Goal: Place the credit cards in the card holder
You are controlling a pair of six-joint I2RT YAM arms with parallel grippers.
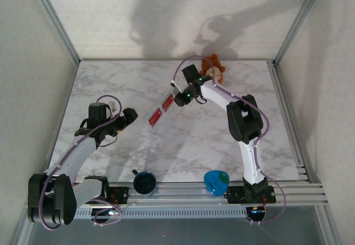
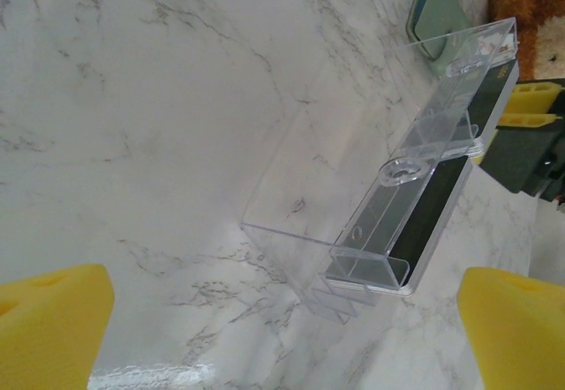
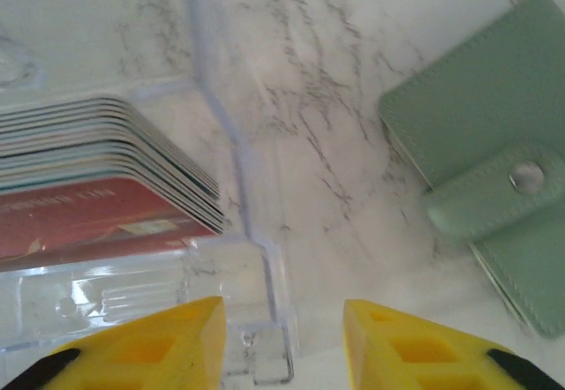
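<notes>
The credit cards (image 1: 159, 111) show red faces in a clear plastic stand (image 2: 388, 222) in the middle of the marble table. Seen from the right wrist, they are a slanted stack with a red card (image 3: 88, 218) in front. The card holder (image 3: 494, 143), a green wallet with a snap tab, lies shut to the right of the stand and sits behind the stand's far end (image 2: 437, 11). My right gripper (image 3: 284, 337) is open over the stand's end, its clear corner between the yellow fingers and near the left one. My left gripper (image 2: 282, 337) stands wide open, short of the stand.
A brown plush bear (image 1: 213, 67) sits at the back behind the right arm. A dark blue round object (image 1: 145, 182) and a bright blue one (image 1: 215, 181) rest by the near rail. Walls close in the table on three sides.
</notes>
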